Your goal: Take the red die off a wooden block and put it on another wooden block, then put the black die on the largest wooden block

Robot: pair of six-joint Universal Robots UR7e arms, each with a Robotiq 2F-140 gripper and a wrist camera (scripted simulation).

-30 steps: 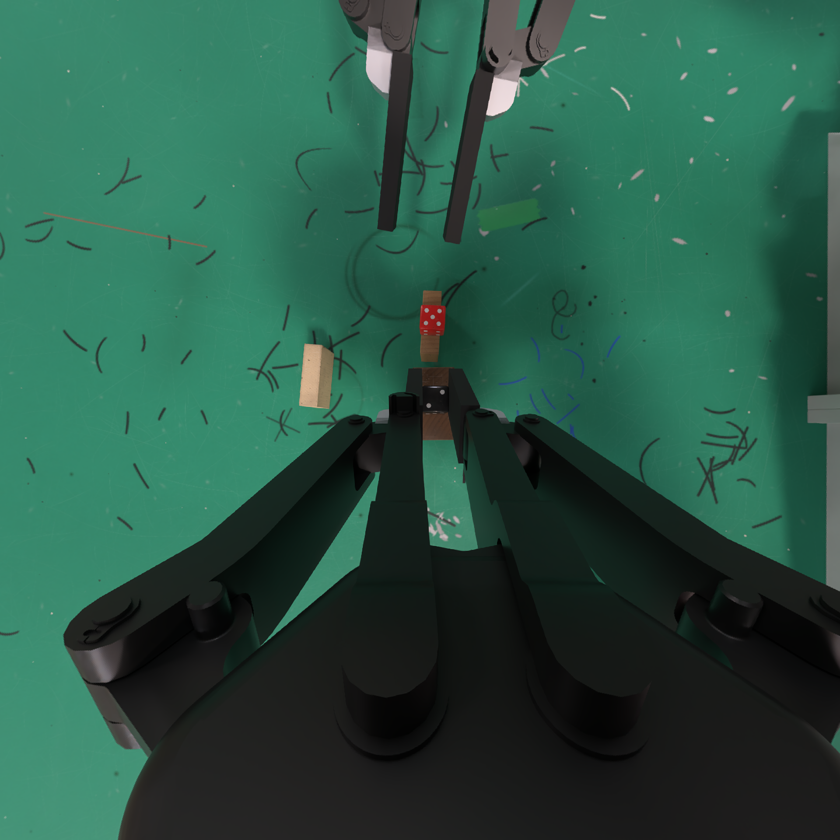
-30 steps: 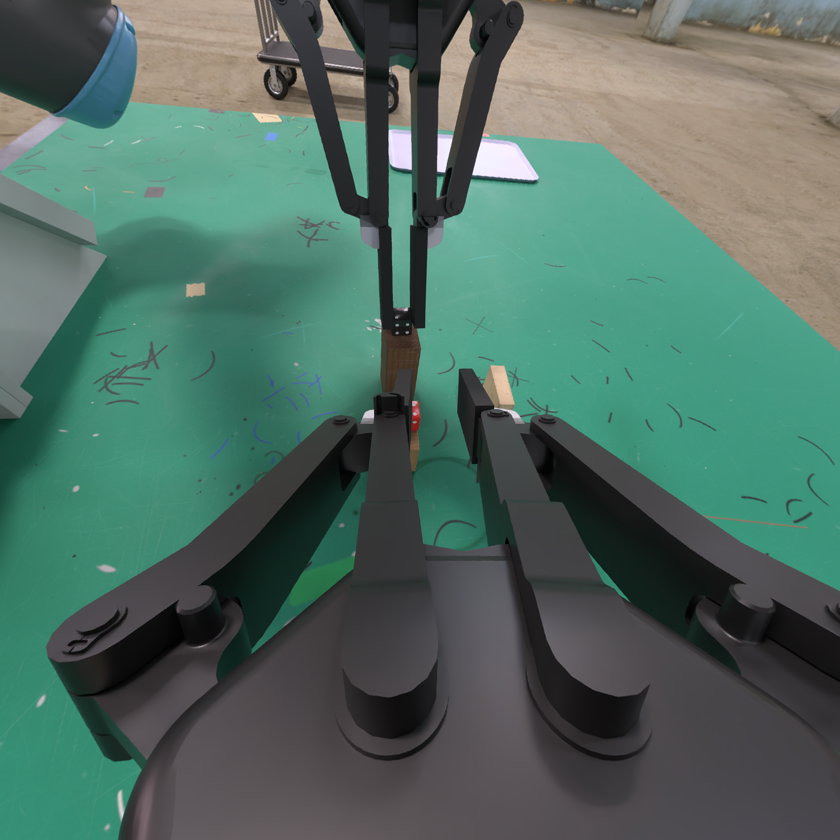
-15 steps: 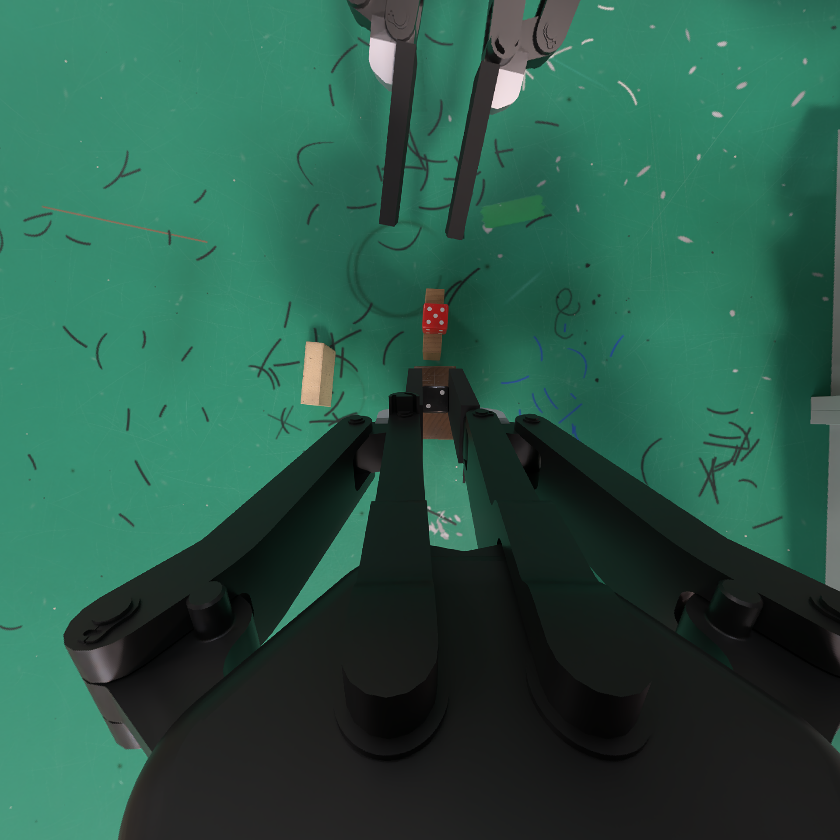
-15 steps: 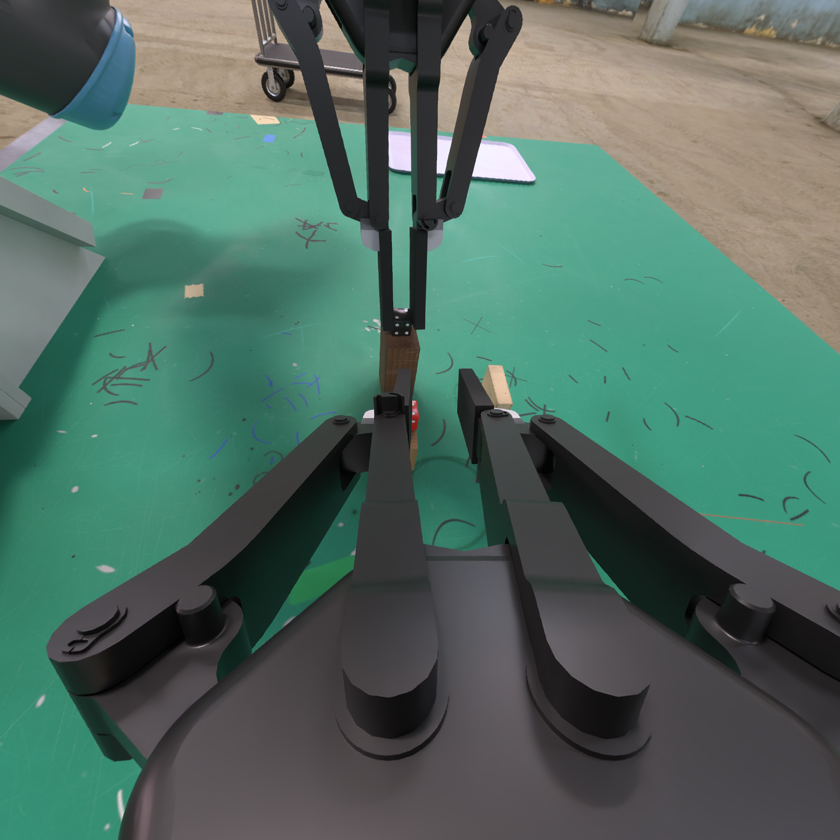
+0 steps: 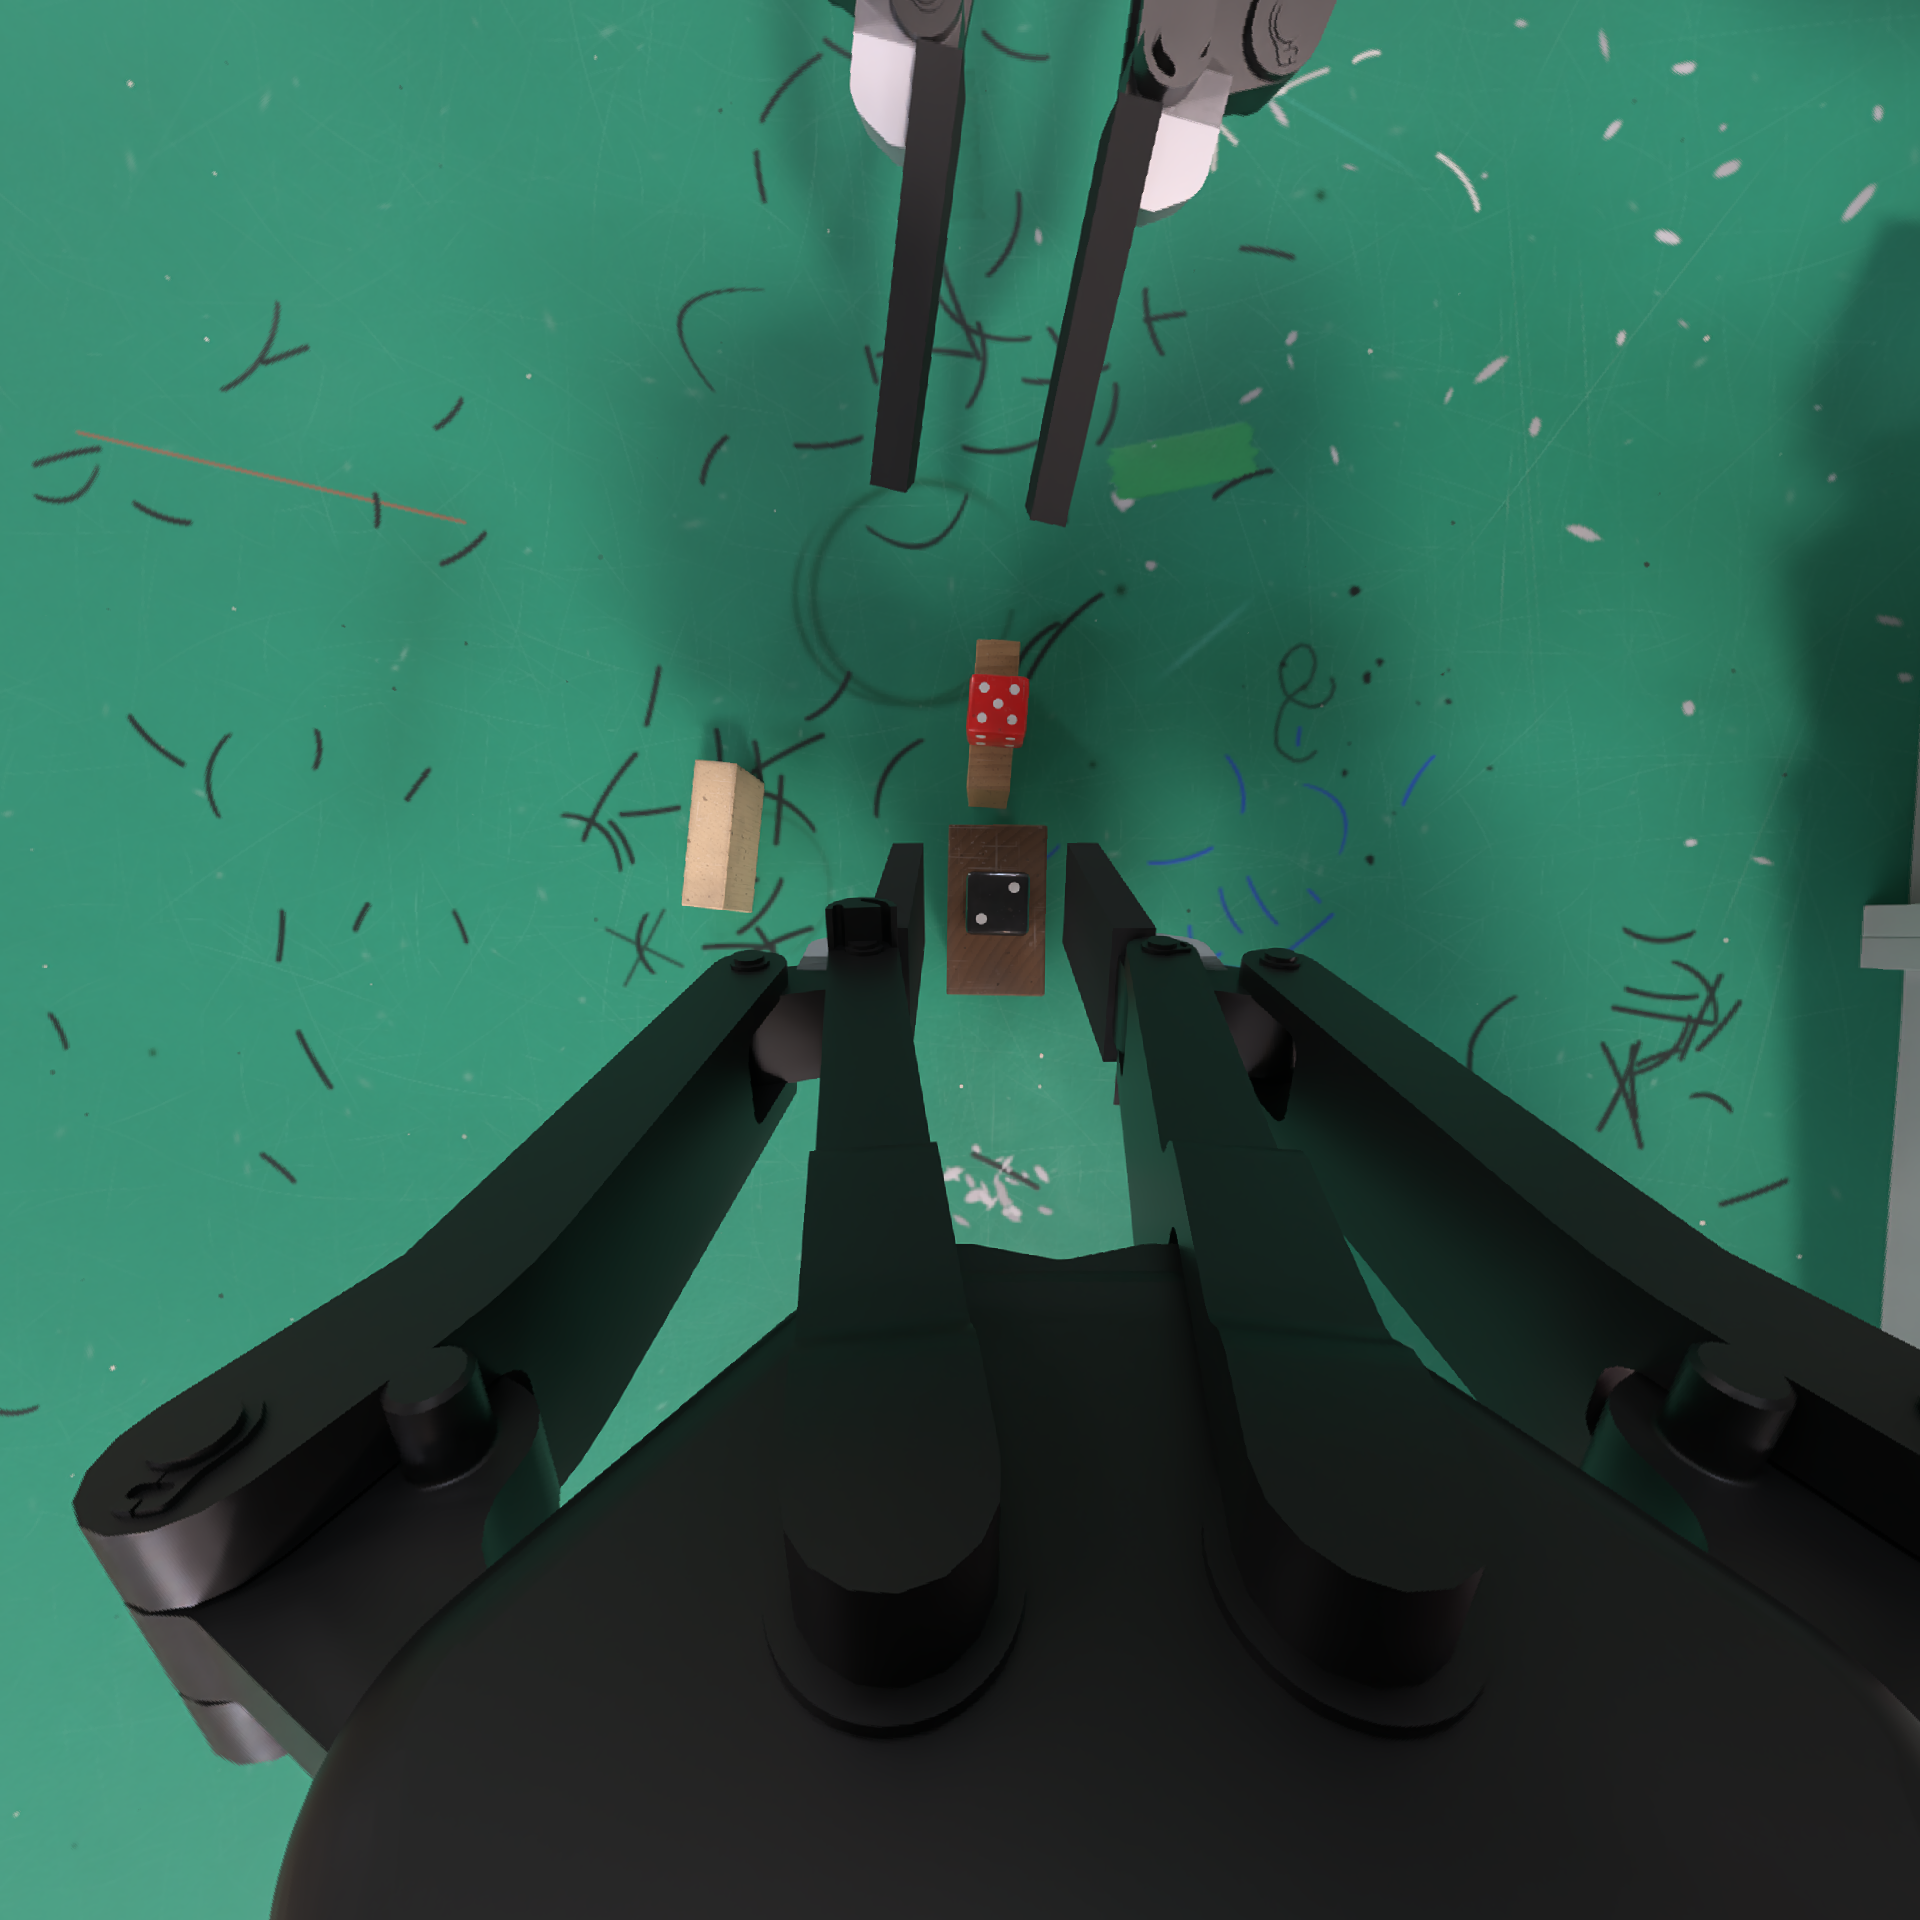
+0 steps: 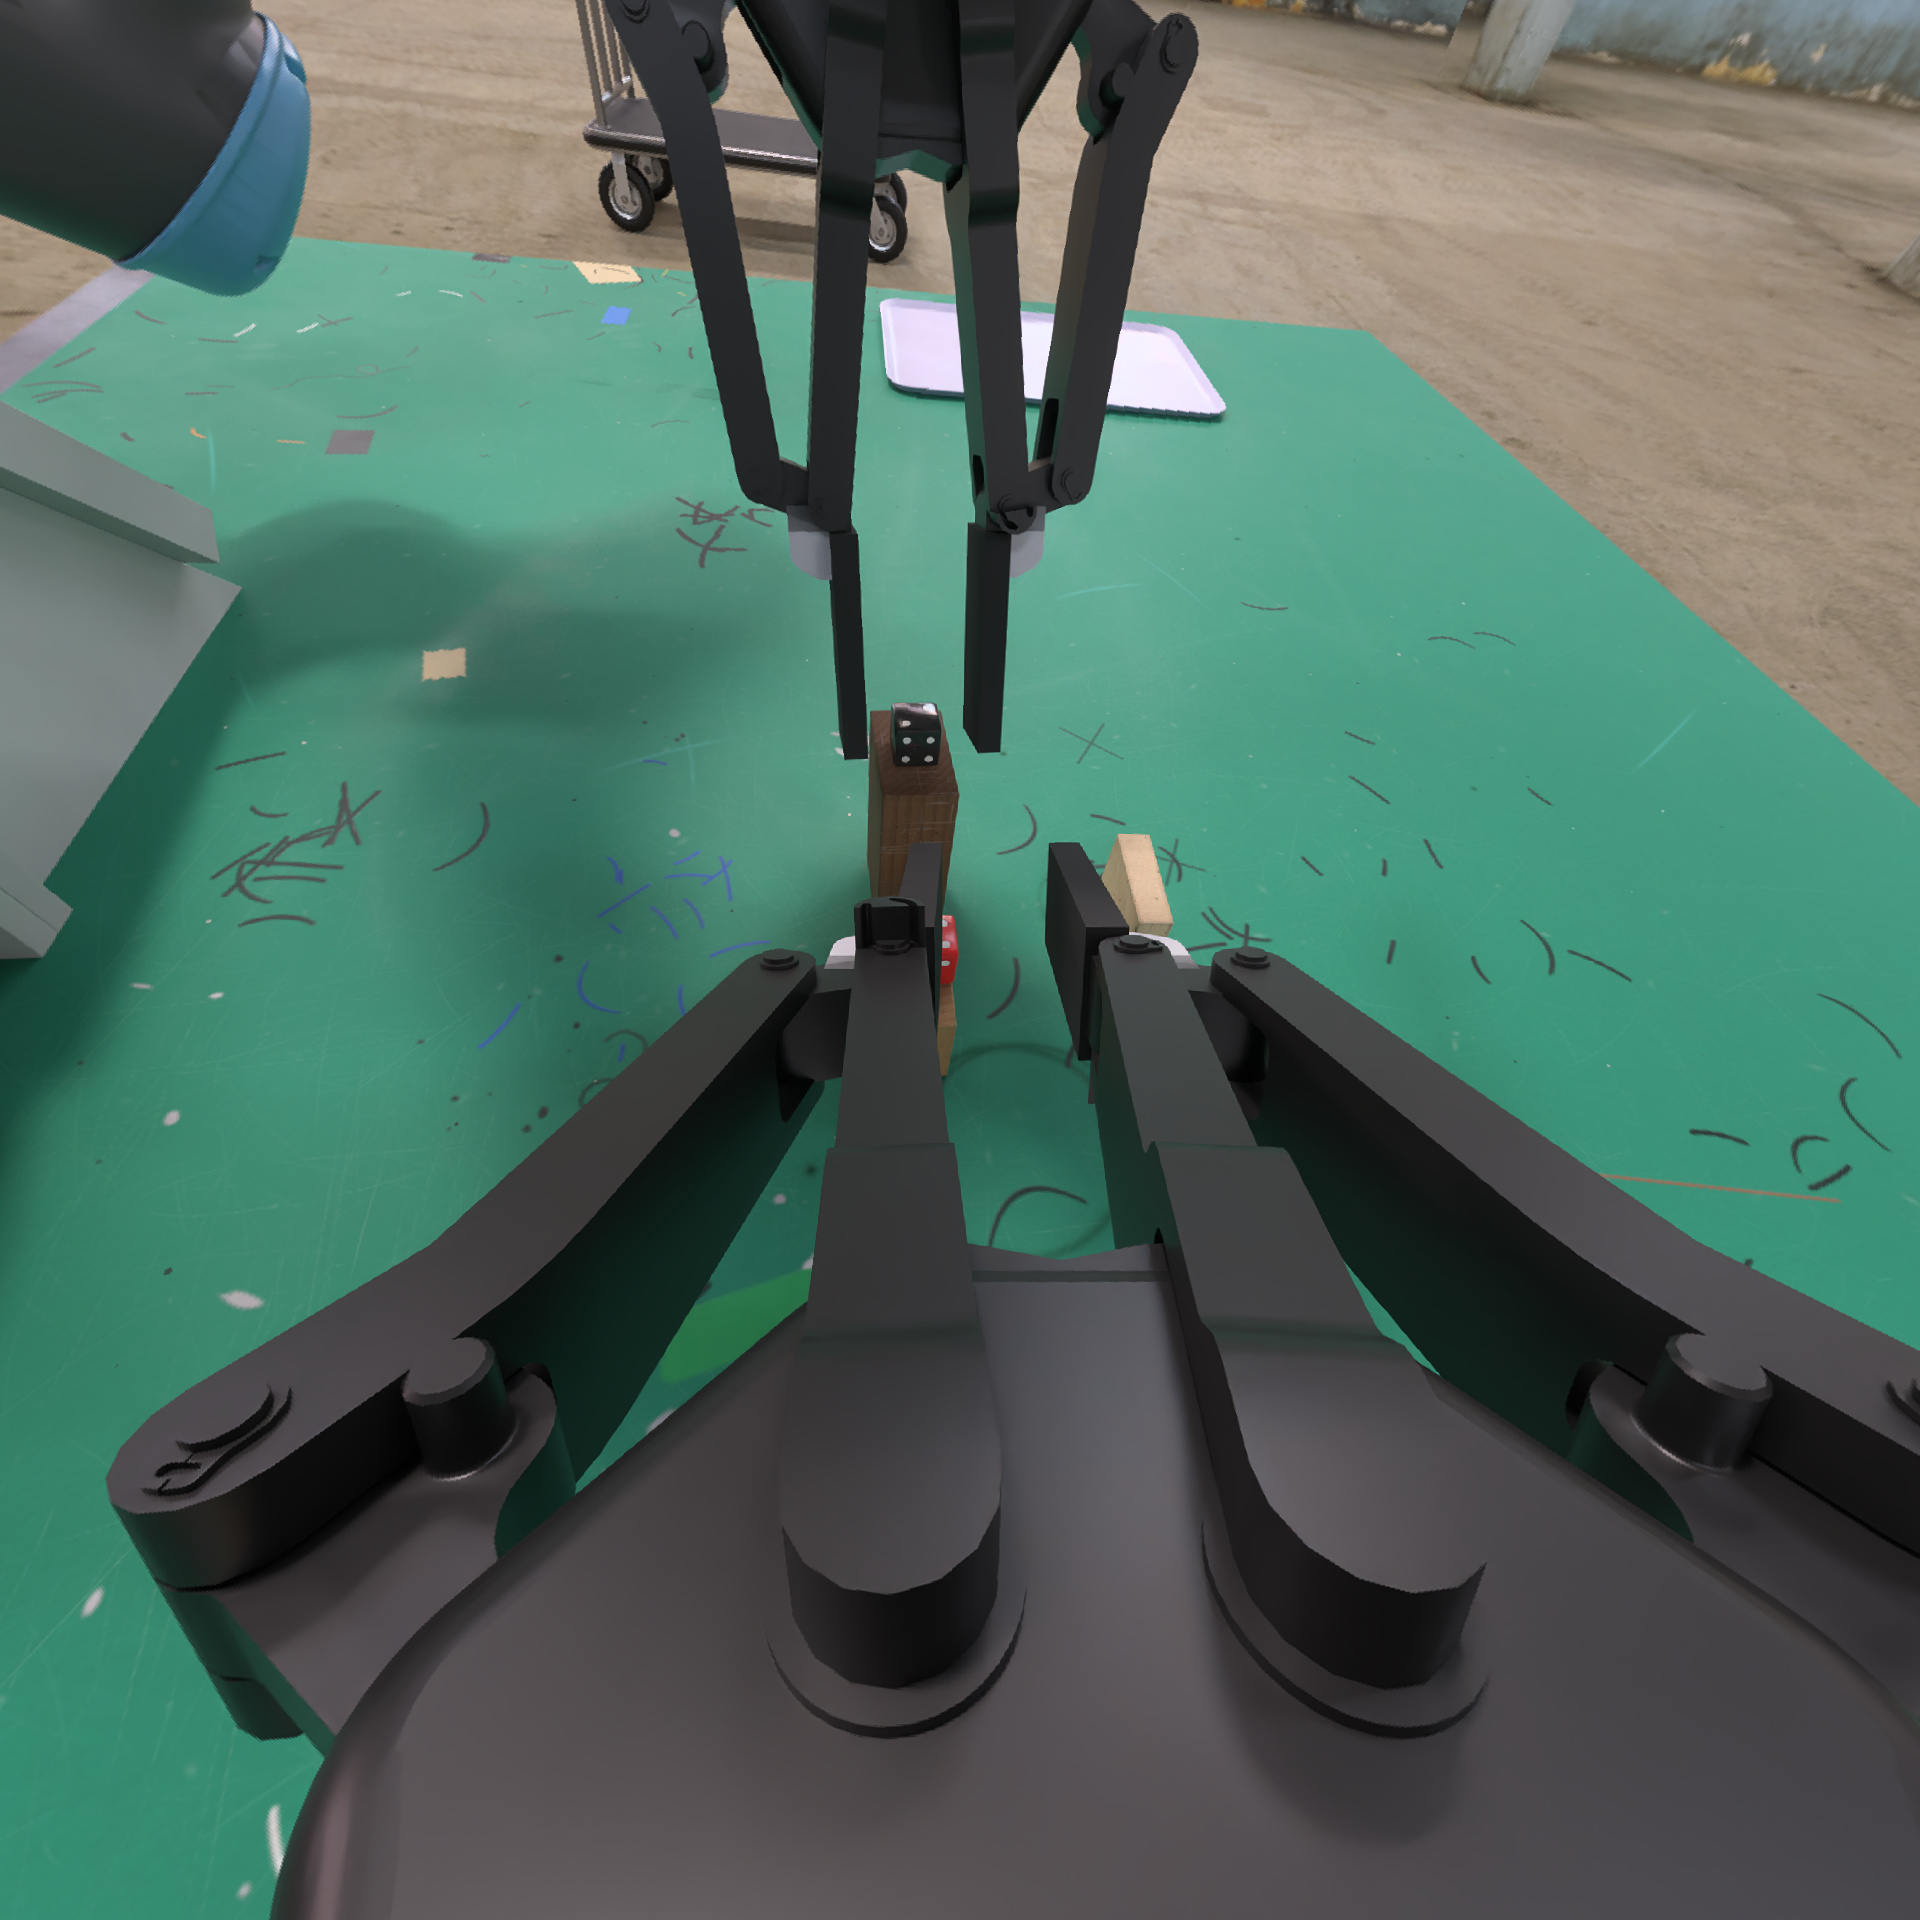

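The black die [image 5: 997,902] rests on top of the tall dark brown block [image 5: 995,971]. My left gripper [image 5: 994,868] is open, its fingers either side of the die with a gap on each side; the right wrist view shows it [image 6: 918,746] hanging over the die [image 6: 916,736] and block [image 6: 912,821]. The red die [image 5: 997,710] sits on a thin tan block [image 5: 990,779]. My right gripper [image 6: 997,883] is open and empty; its left finger partly hides the red die [image 6: 949,951].
A pale wooden block [image 5: 722,850] lies left of the dark block, also seen in the right wrist view [image 6: 1138,883]. A white tray [image 6: 1049,358] lies at the far table edge. A grey box [image 6: 83,644] stands at the left. A cart [image 6: 748,145] is beyond the table.
My left gripper has opened and let go of the black die, which stays on the dark brown block. My right gripper has stayed where it was.
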